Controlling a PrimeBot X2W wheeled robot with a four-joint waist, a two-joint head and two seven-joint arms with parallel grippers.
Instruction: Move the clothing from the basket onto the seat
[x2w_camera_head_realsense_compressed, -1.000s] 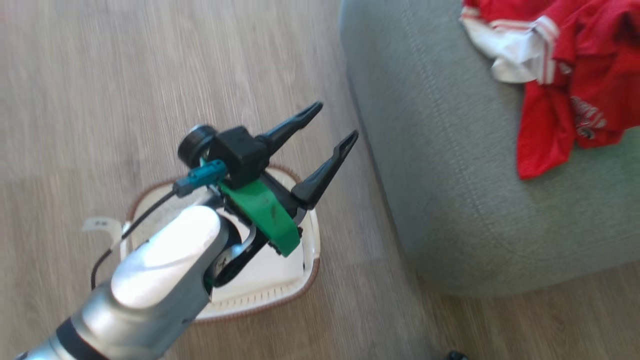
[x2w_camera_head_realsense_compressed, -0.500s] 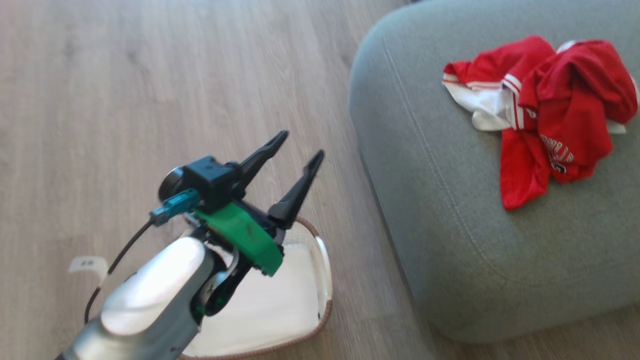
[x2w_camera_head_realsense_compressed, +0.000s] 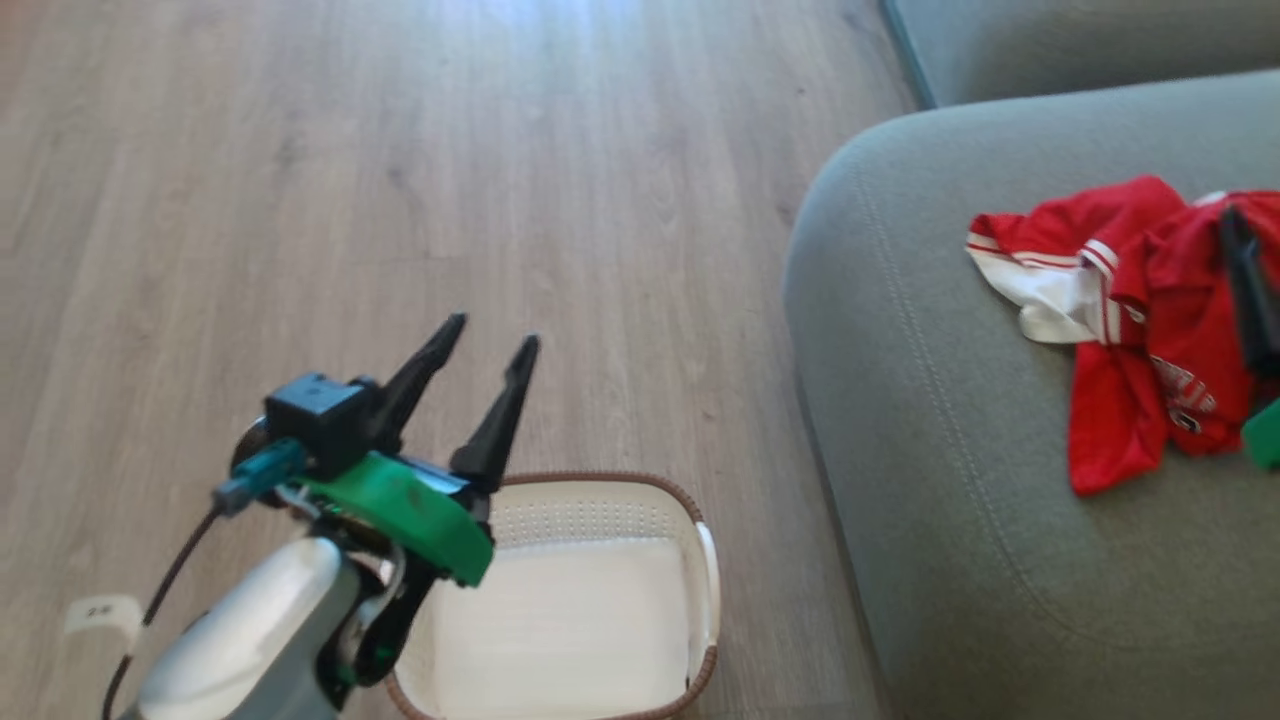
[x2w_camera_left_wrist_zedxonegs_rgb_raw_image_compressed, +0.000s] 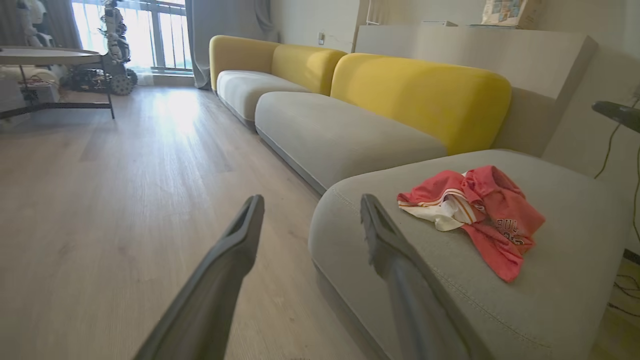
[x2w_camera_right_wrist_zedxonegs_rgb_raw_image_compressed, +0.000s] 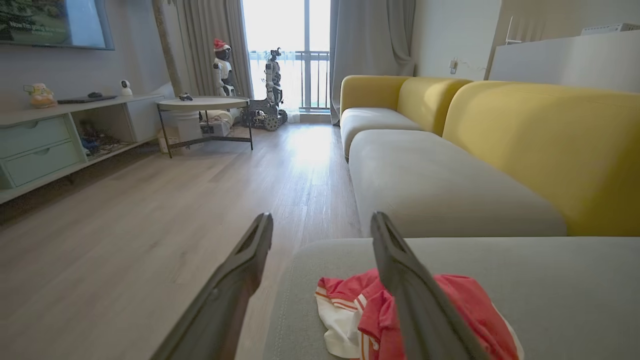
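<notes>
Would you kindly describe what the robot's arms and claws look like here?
The left claw has two long, tapering black fingers on a black block with a green bracket, a teal connector trailing a black cable, and a silver forearm. The right claw looks alike.

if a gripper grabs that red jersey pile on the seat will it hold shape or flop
Probably floppy: the clothing lies crumpled in soft folds on the seat, so it would likely hang limp from a pinch. It looks thin, so likely light. The folds overlap, so one grab may lift only part.
</notes>
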